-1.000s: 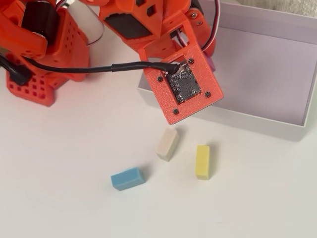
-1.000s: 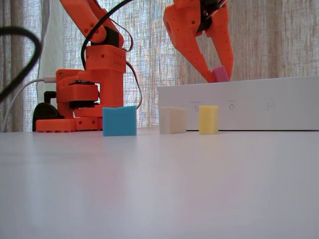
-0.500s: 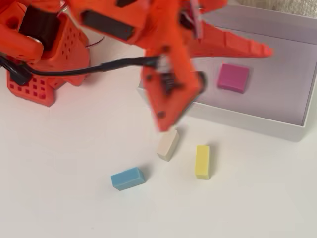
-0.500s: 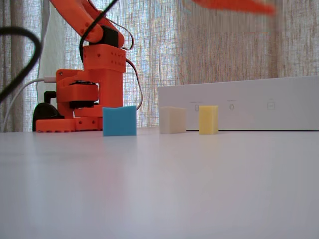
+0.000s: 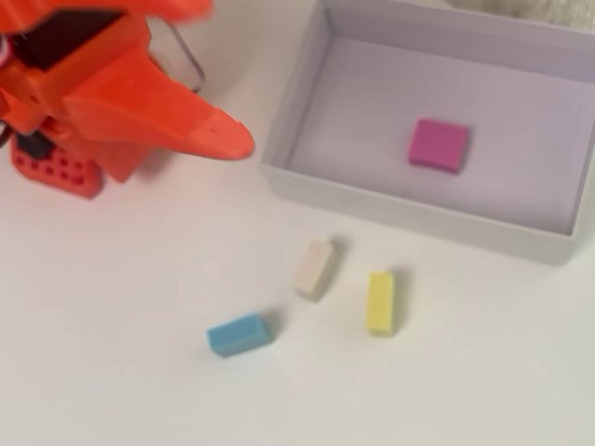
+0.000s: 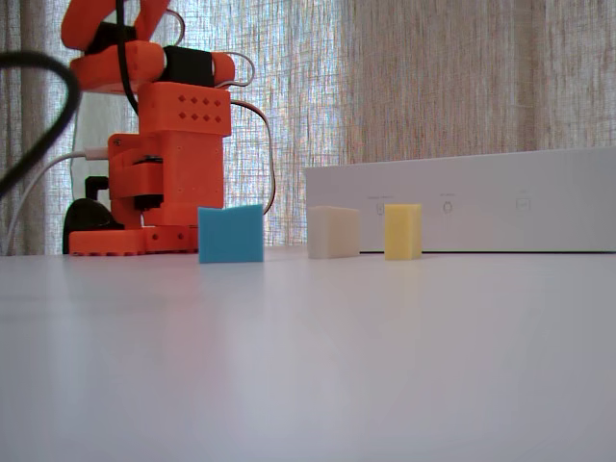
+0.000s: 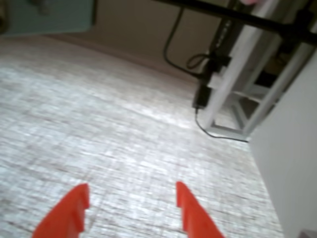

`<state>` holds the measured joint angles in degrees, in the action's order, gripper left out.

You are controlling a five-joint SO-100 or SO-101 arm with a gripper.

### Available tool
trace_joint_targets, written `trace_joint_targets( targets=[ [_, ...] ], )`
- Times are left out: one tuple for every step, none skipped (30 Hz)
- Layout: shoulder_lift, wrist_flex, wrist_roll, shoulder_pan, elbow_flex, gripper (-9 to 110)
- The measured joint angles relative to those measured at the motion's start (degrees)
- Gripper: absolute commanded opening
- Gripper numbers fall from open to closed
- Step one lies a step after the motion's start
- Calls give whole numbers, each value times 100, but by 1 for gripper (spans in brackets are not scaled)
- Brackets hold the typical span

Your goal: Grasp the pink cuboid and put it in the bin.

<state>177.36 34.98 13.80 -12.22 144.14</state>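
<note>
The pink cuboid (image 5: 438, 145) lies flat on the floor of the bin (image 5: 409, 212), near the middle, touching no wall in the overhead view. The bin sits at the far right of the worktop (image 5: 112, 372); in the fixed view only its long white side (image 6: 462, 207) shows, and the cuboid is hidden behind it.

Outside the bin, near its front wall, three small blocks rest on the worktop. A cream block (image 5: 314, 268) lies closest to the wall, a yellow block (image 5: 379, 302) just to its right, a blue block (image 5: 239, 334) nearer and to the left. All three are apart from each other. In the fixed view they stand in a row: blue (image 6: 231, 234), cream (image 6: 333, 232), yellow (image 6: 403, 231).

The orange arm (image 5: 112, 102) is over at the far left, well apart from the bin and blocks. In the wrist view the jaws (image 7: 131, 210) are spread wide, two orange tips with nothing between them, pointing off toward a textured grey floor.
</note>
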Motion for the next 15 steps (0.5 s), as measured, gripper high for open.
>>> trace_joint_targets(
  targets=[
    [158, 483, -70, 26, 123, 23],
    [264, 905, -158, 79, 246, 23],
    [360, 1336, -255, 105, 387, 23],
    [387, 1731, -316, 105, 536, 23],
    [510, 2057, -352, 97, 721, 23],
    [598, 2373, -387, 132, 870, 23],
    [703, 2646, -404, 167, 993, 23],
    [844, 2918, -422, 229, 1134, 23],
    [976, 3164, -439, 237, 1257, 23],
    [1072, 3401, -457, 237, 1380, 23],
    [1143, 3577, -466, 246, 1512, 23],
    [1151, 3718, -466, 290, 1608, 23],
    [1169, 3850, -475, 334, 1705, 23],
    [1169, 3964, -475, 369, 1802, 23],
    [1169, 4078, -475, 369, 1890, 19]
  ],
)
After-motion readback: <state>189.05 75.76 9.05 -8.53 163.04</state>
